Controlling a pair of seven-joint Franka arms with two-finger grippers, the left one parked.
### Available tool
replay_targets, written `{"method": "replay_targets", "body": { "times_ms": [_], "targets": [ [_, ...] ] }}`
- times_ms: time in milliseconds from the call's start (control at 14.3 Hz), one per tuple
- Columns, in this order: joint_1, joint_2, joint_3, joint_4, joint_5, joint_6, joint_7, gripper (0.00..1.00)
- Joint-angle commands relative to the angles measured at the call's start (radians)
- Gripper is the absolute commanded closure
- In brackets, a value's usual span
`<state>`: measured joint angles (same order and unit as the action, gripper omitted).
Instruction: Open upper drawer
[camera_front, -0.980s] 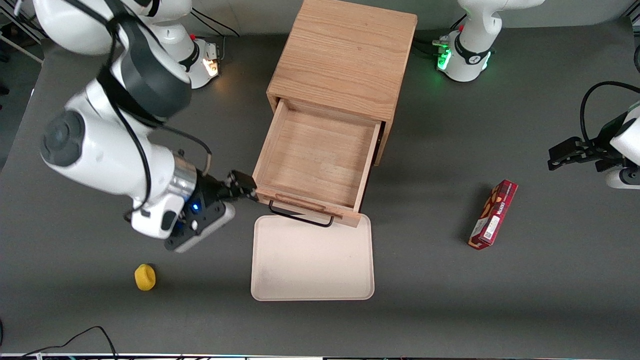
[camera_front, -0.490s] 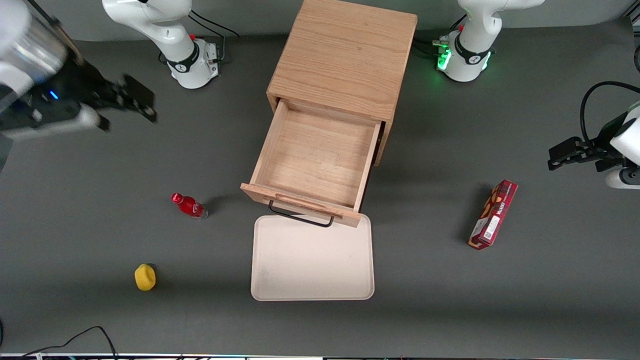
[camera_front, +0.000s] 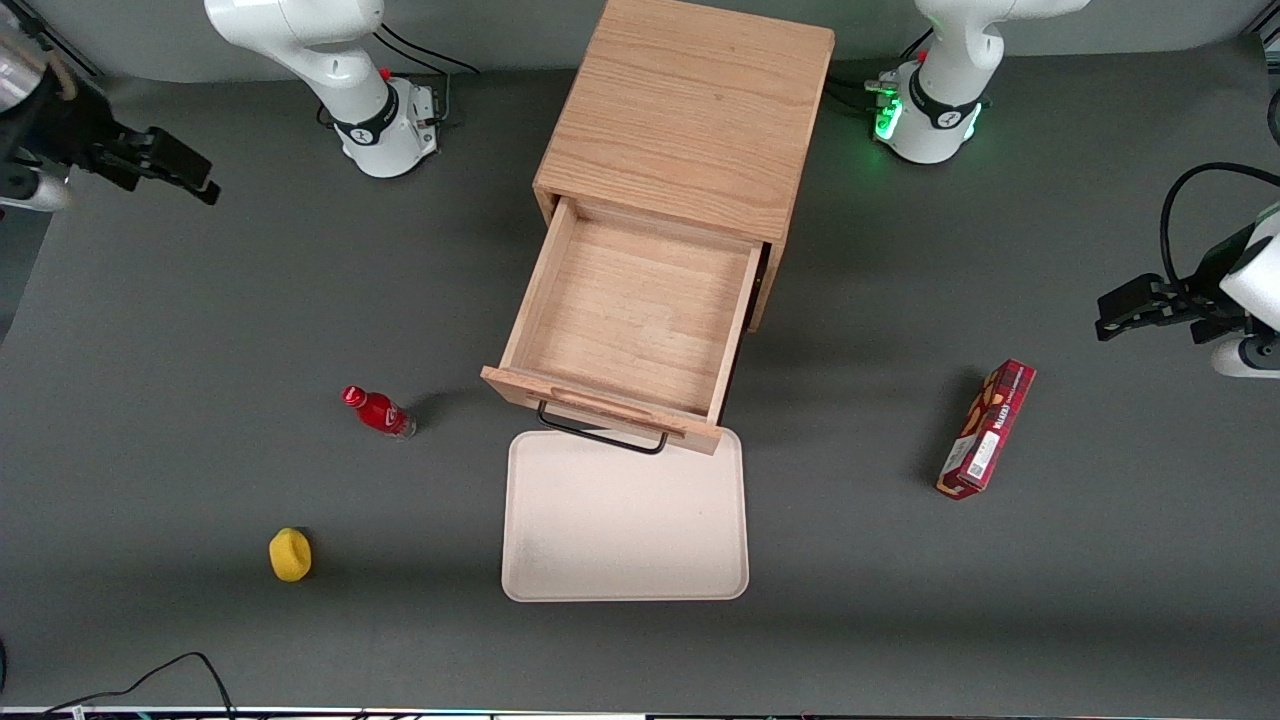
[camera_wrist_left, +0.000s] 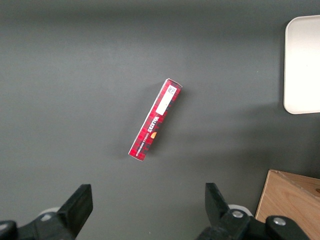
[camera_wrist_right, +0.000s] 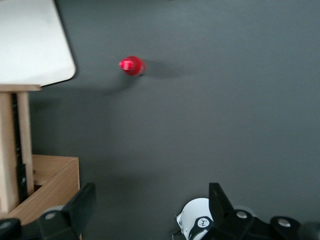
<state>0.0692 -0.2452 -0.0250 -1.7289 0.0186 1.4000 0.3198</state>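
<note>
The upper drawer (camera_front: 640, 310) of the light oak cabinet (camera_front: 690, 100) stands pulled far out, its inside bare. Its black wire handle (camera_front: 600, 437) hangs over the edge of the beige tray. My gripper (camera_front: 185, 165) is raised well away from the drawer, toward the working arm's end of the table, near that arm's base. In the right wrist view the gripper (camera_wrist_right: 150, 205) is open and empty, with a corner of the wooden cabinet (camera_wrist_right: 55, 182) beside one finger. The lower drawer is hidden under the upper one.
A beige tray (camera_front: 625, 520) lies in front of the drawer, also in the right wrist view (camera_wrist_right: 30, 42). A red bottle (camera_front: 378, 411) (camera_wrist_right: 132, 65) and a yellow object (camera_front: 290, 554) lie toward the working arm's end. A red box (camera_front: 986, 430) (camera_wrist_left: 155, 118) lies toward the parked arm's.
My gripper left the drawer's front corner and moved up and away toward the working arm's end of the table. The red bottle came into view. The drawer stayed open.
</note>
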Motion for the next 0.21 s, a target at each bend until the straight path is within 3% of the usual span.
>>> {"method": "replay_targets", "body": {
  "times_ms": [0, 140],
  "targets": [
    [0.006, -0.04, -0.02, -0.025, 0.003, 0.031, 0.005, 0.0],
    [0.008, -0.017, -0.02, 0.027, 0.003, 0.008, 0.013, 0.0]
  ]
}}
